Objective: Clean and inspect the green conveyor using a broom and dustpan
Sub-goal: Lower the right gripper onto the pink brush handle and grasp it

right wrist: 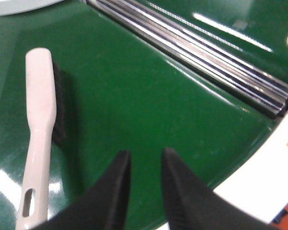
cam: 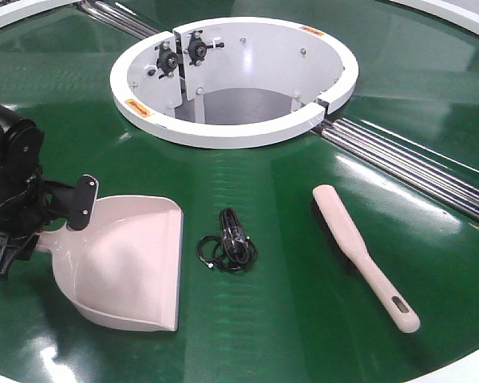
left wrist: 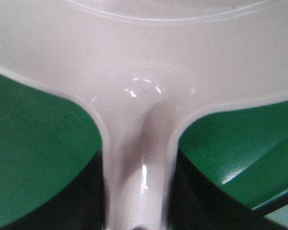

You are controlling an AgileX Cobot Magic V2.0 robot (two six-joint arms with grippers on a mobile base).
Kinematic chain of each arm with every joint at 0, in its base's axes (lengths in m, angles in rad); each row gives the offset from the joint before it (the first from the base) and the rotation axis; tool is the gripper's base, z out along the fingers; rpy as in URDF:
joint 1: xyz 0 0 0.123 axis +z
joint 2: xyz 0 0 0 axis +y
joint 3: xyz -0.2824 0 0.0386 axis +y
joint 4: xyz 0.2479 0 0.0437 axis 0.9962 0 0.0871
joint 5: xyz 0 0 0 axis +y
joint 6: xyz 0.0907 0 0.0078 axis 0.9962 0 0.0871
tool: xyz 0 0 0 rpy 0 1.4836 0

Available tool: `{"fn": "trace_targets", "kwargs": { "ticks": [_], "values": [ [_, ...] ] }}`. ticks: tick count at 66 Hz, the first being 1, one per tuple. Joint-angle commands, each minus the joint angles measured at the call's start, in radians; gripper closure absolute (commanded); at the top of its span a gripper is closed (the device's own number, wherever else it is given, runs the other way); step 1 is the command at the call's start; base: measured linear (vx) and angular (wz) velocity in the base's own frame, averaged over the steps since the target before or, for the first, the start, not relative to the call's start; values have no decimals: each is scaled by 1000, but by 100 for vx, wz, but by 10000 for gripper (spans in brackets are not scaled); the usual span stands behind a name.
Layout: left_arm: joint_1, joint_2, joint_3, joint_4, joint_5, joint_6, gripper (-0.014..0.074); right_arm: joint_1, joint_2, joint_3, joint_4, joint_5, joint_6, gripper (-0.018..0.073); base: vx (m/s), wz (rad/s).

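Note:
The pale pink dustpan (cam: 132, 263) lies on the green conveyor (cam: 287, 303) at the left, its flat front edge facing right. My left gripper (cam: 44, 233) is shut on the dustpan's handle (left wrist: 139, 182), which runs between the dark jaws in the left wrist view. The broom (cam: 359, 255) lies flat on the belt at the right, bristles to the left and the slotted handle end toward me. In the right wrist view my right gripper (right wrist: 145, 160) hangs open and holds nothing. It is above the belt, right of the broom (right wrist: 41, 120) and apart from it.
A coiled black cable (cam: 227, 243) lies between dustpan and broom. The white ring hub (cam: 231, 132) stands at the back centre. Silver rails (cam: 415, 171) cross the belt behind the broom. The conveyor's white outer rim (right wrist: 259, 191) is close to my right gripper.

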State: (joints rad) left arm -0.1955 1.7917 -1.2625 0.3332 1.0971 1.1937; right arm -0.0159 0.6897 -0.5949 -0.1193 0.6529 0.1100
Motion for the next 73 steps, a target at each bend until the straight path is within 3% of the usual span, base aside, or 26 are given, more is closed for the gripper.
{"fn": "trace_targets", "kwargs": {
  "ticks": [1, 10, 17, 42, 54, 73],
  "values": [
    [-8, -44, -26, 10, 23, 12, 603, -2, 41, -78, -2, 17, -11, 216, 0, 0],
    [-8, -44, -26, 10, 23, 12, 603, 14, 99, -135, 60, 55, -99, 46, 0, 0],
    [-8, -44, -26, 10, 23, 12, 603, 79, 157, -169, 119, 59, -161, -5, 0, 0],
    [-8, -44, -26, 10, 23, 12, 603, 299, 496, -443, 180, 273, -159, -9, 0, 0],
    [-8, -44, -26, 10, 23, 12, 603, 299, 676, -546, 180, 360, -159, -9, 0, 0],
    [-8, -44, -26, 10, 23, 12, 603, 296, 903, -617, 173, 388, -156, 1, 0, 0]
  ]
}}
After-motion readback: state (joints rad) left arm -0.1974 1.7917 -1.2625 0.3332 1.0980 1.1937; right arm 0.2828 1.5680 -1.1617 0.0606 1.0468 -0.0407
